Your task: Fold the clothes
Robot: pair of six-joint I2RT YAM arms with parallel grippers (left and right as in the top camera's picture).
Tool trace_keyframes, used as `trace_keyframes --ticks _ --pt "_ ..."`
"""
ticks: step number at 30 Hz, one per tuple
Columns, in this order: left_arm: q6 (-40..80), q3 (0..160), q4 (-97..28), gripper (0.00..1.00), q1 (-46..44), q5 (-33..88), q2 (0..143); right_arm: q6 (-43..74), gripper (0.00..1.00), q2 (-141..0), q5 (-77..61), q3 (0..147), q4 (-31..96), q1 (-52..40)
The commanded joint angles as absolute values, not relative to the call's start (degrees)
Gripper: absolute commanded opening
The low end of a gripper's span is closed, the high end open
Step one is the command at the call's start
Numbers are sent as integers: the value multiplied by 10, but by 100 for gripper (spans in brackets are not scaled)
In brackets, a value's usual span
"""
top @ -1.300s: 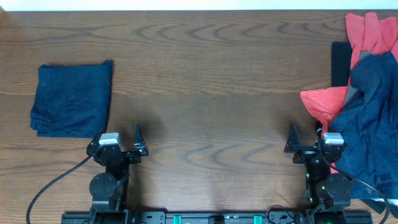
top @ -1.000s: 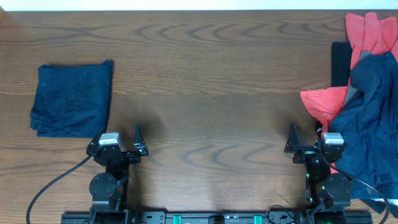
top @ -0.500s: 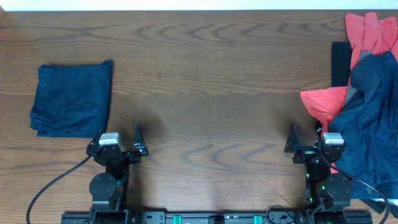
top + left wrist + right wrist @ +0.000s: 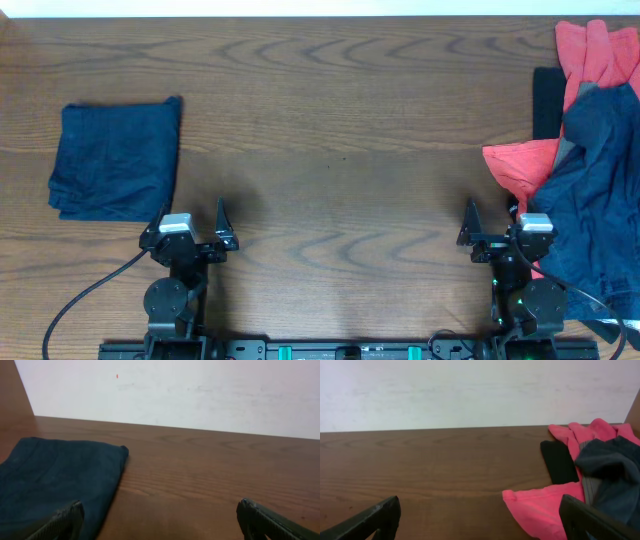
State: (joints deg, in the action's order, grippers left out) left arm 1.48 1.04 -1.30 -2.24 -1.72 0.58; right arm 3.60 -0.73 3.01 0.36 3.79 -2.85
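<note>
Nothing moves since earlier: both arms sit parked. Left gripper and right gripper have jaws apart, empty. Folded navy garment lies far left, and the unfolded pile waits at the right, so the next pick is likely pending.

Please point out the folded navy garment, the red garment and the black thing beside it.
Folded navy garment (image 4: 115, 160): overhead view, its centre.
Red garment (image 4: 520, 165): overhead view, lower flap.
Black thing (image 4: 559, 462): right wrist view, its middle.
</note>
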Motion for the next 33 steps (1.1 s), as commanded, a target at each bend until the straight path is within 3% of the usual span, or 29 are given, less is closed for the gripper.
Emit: trace_keyframes --ticks 1,15,24,33 --pt "13 2 -39 98 -20 -28 2 29 99 -7 29 3 40 -24" --pt "14 2 -32 98 -20 -13 2 32 99 -7 21 3 40 -24" --pt "63 5 -38 98 -19 22 6 98 99 -8 -9 6 42 -24" --pt "63 94 -69 98 -19 100 91 98 99 -16 49 63 112 -24"
